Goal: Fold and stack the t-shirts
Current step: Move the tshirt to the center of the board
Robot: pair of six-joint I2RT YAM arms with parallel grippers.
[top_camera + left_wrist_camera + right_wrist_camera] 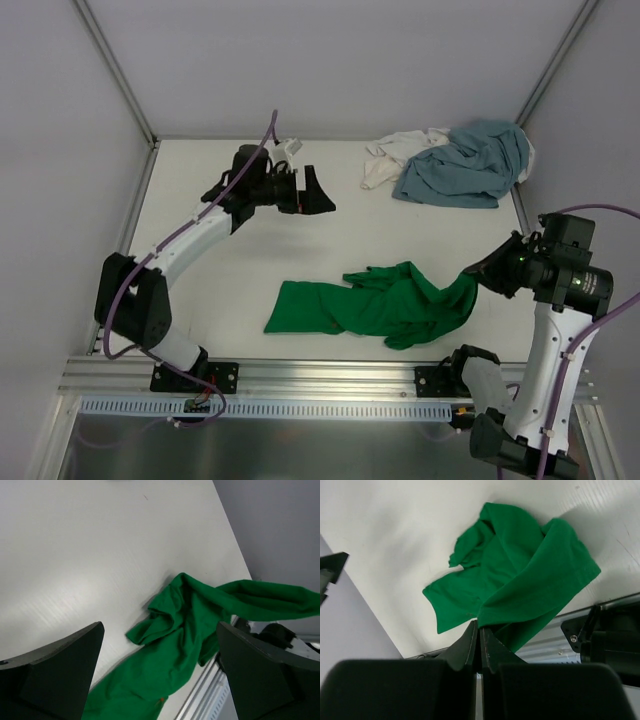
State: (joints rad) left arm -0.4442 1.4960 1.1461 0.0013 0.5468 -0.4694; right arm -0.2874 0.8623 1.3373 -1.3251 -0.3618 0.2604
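A bright green t-shirt (375, 305) lies crumpled near the table's front edge, its right end lifted off the surface. My right gripper (470, 275) is shut on that raised edge; in the right wrist view the cloth (520, 580) hangs from the closed gripper (480, 627). A grey-blue t-shirt (465, 165) is bunched at the back right, partly over a white t-shirt (395, 155). My left gripper (318, 192) hovers open above the table's middle, well behind the green shirt. Its wrist view looks down on the green t-shirt (175, 645) between two wide-apart fingers (60, 670).
A metal rail (300, 375) with the arm bases runs along the near edge. Frame posts (115, 70) and grey walls close in the left, back and right sides of the white table (230, 260).
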